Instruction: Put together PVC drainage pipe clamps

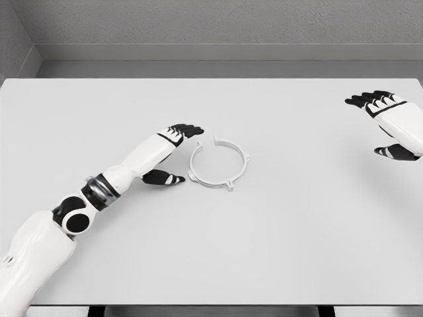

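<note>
Fingers on the left hand [173, 153] are loosely spread, holding nothing, just beside the one white clamp ring [219, 164] lying flat mid-table [297, 251]. Right hand [390, 122] hovers open too, near the table's right edge.

Looks like a bare sim test room, not any real workshop or kitchen. You get one plain white bench [211, 251] with flat, even lighting, a grey textured wall [218, 23] behind it and a grey corner on the left. Everything has that clean rendered look, no clutter or wear, like a simulator's default scene.
</note>
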